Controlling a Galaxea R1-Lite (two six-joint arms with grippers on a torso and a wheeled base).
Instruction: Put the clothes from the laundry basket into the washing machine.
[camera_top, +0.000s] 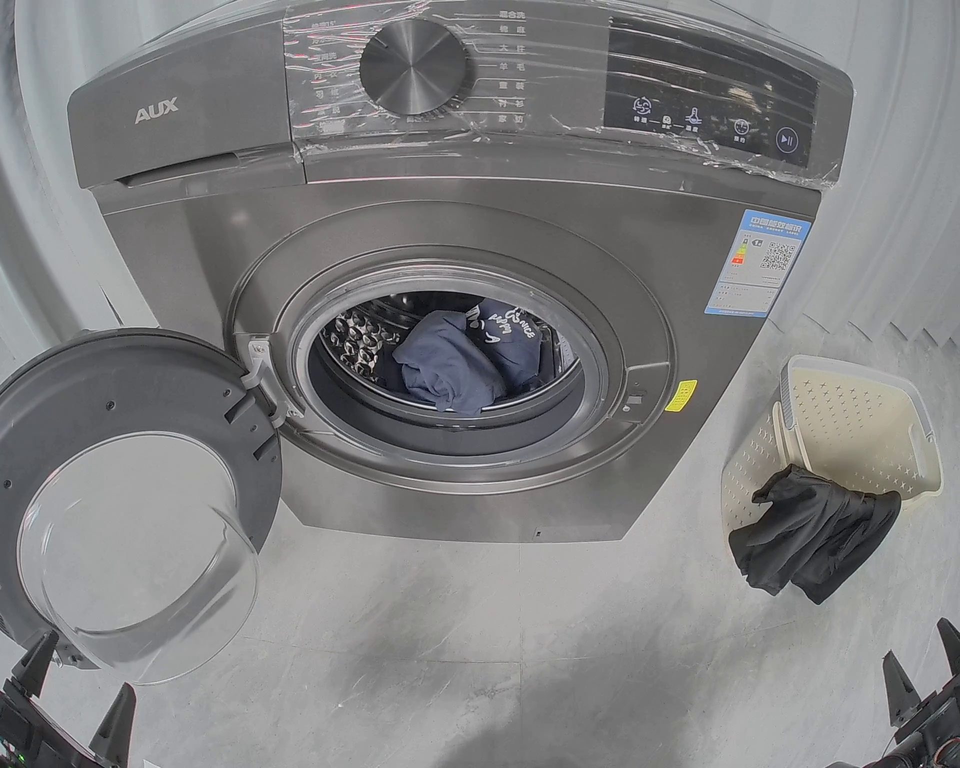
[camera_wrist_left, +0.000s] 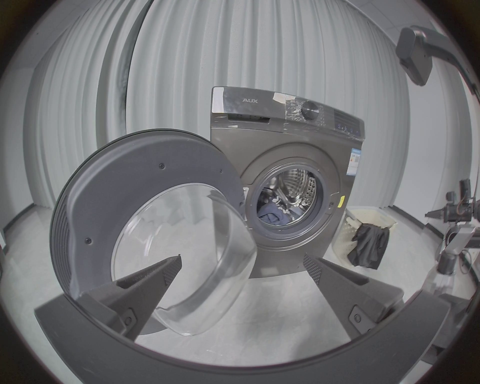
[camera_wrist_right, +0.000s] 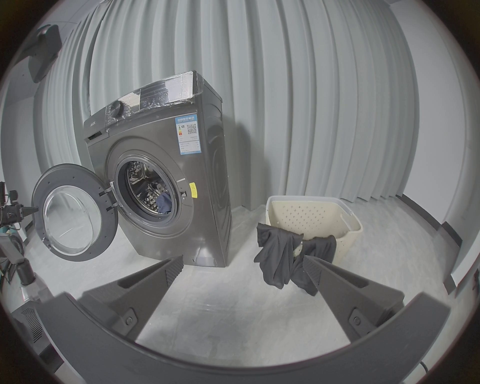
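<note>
— Where are the clothes lying?
— A black garment (camera_top: 810, 535) is hanging over the laundry basket's (camera_top: 862, 432) rim, ahead of my right hand (camera_top: 915, 645). Blue clothes (camera_top: 460, 360) are lying in the washing machine's (camera_top: 450, 220) drum, farther ahead, between my hands.
— And your hands?
— I'm holding both spread and gripping nothing. The open door (camera_top: 130, 400) is standing just beyond my left hand (camera_top: 82, 672).

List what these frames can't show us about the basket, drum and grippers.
- Laundry basket floor: right wrist view, its near wall and the draped black garment hide it.
- Washing machine drum depth: head view, blue clothes cover whatever lies behind.
- Left gripper and right gripper: head view, bottom edge cuts off everything but the fingertips.
- Control panel labels: wrist views, too small.
</note>
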